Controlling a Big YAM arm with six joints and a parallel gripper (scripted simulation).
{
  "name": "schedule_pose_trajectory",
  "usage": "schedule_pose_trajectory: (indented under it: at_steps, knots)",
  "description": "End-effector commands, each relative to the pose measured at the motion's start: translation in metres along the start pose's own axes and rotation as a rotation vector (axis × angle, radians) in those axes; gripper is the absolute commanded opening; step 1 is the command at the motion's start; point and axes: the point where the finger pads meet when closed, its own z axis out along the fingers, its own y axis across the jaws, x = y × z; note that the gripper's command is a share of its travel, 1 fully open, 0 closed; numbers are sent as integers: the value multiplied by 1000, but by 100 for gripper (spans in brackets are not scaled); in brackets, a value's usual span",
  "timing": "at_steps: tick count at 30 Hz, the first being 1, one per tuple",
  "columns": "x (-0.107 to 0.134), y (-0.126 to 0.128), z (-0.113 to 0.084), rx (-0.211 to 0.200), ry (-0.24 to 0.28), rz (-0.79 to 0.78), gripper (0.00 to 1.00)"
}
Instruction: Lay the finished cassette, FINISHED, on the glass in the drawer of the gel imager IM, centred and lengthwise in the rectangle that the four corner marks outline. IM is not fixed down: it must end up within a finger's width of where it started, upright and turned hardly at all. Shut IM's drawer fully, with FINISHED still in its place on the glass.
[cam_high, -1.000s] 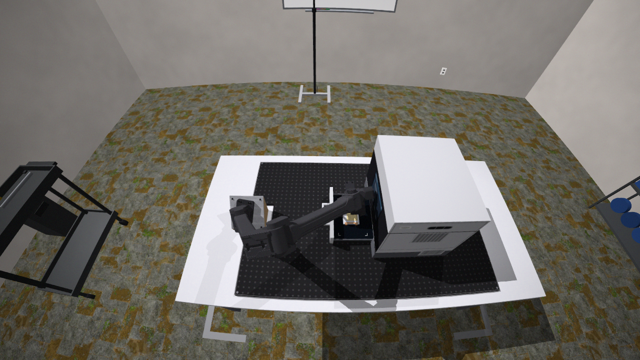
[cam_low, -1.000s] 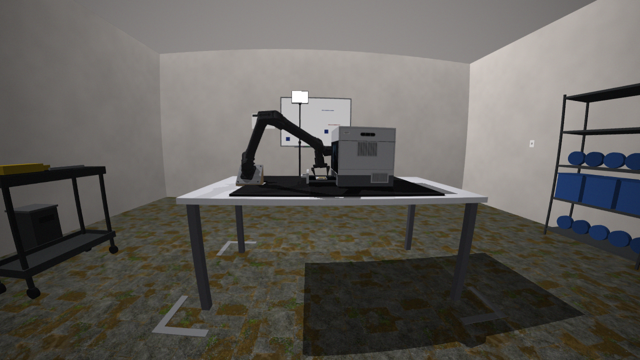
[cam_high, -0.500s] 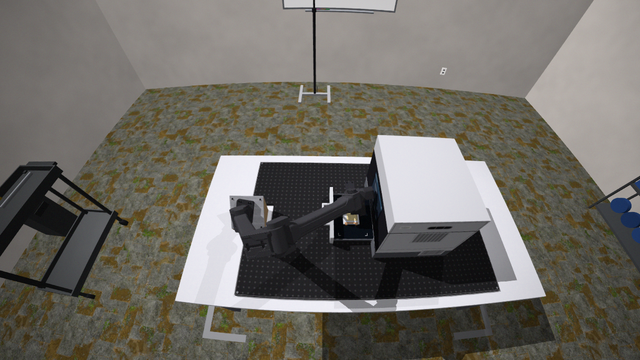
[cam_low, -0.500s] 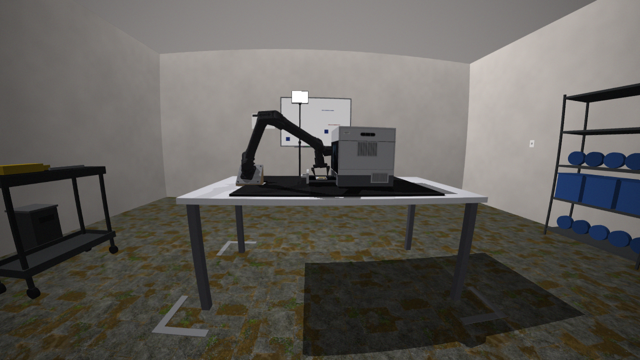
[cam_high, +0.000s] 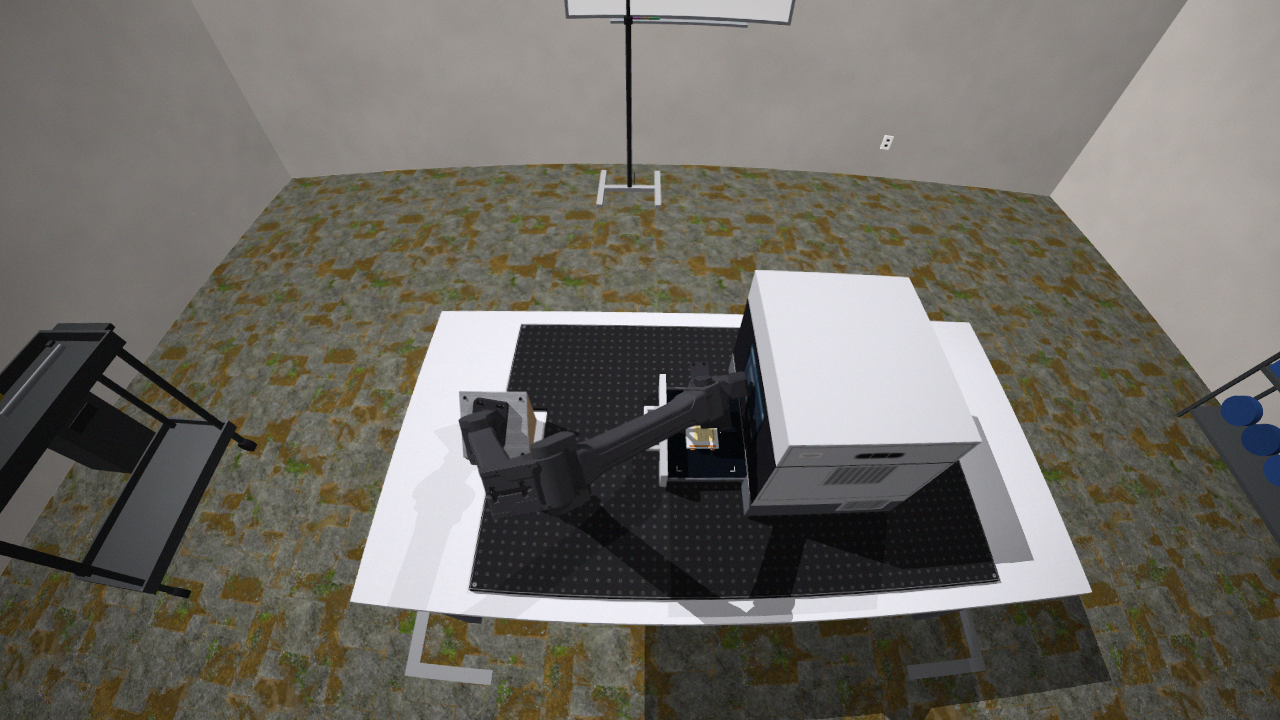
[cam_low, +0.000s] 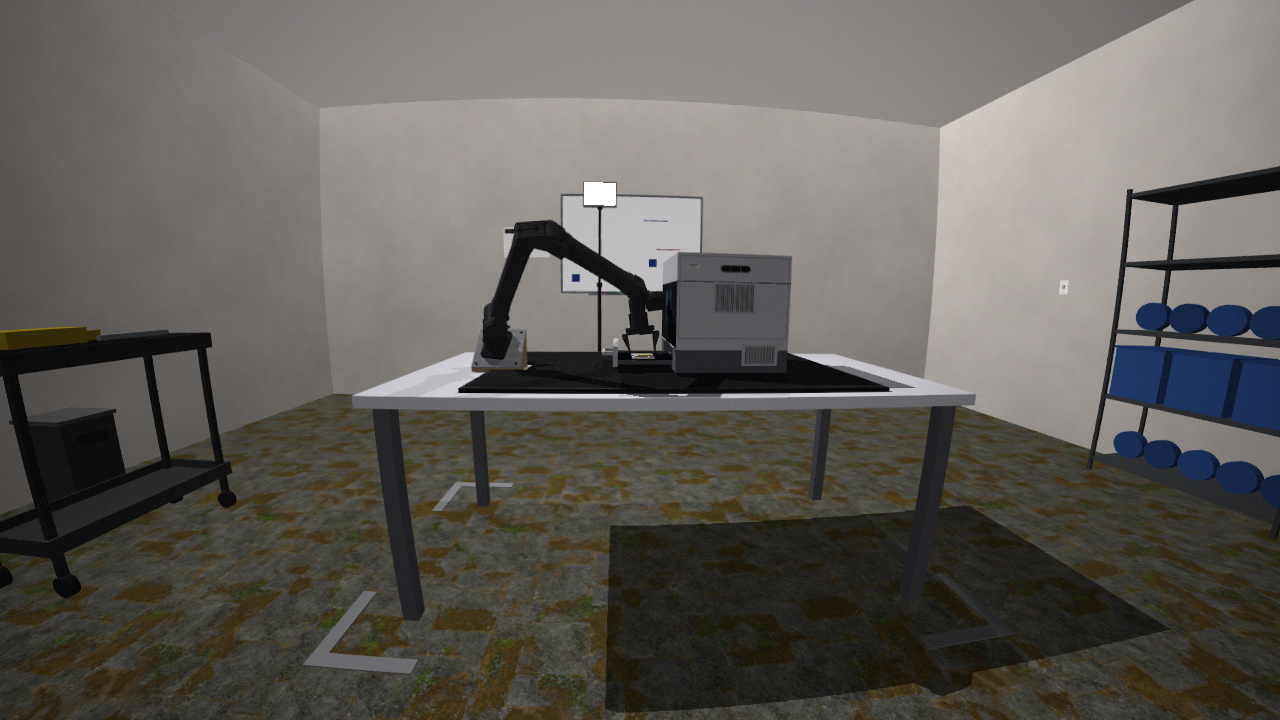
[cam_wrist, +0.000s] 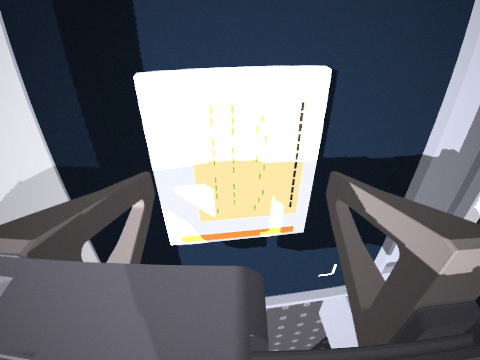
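Note:
The finished cassette (cam_wrist: 234, 154) (cam_high: 700, 437) is a pale plate with an amber gel window and an orange strip at one end. It lies flat on the dark glass (cam_wrist: 220, 20) of the imager's open drawer (cam_high: 707, 470), among the white corner marks (cam_wrist: 327, 271). My gripper (cam_wrist: 240, 182) (cam_low: 641, 338) hangs just above the cassette, open, with a finger on either side of it and clear of it. The imager (cam_high: 850, 385) (cam_low: 729, 308) is a white and grey box standing upright on the black mat, right of the drawer.
The arm's base (cam_high: 492, 420) stands on the left of the black mat (cam_high: 572, 537), on the white table (cam_high: 402, 501). The drawer's white front panel (cam_high: 663, 429) faces the arm. A black cart (cam_low: 98, 429) stands far left and a shelf with blue items (cam_low: 1199, 358) far right.

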Motion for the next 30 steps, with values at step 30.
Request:
schedule_pose_trajectory:
  at_steps: [30]
  knots:
    - [2,-25,-71,67,-14,33,92]
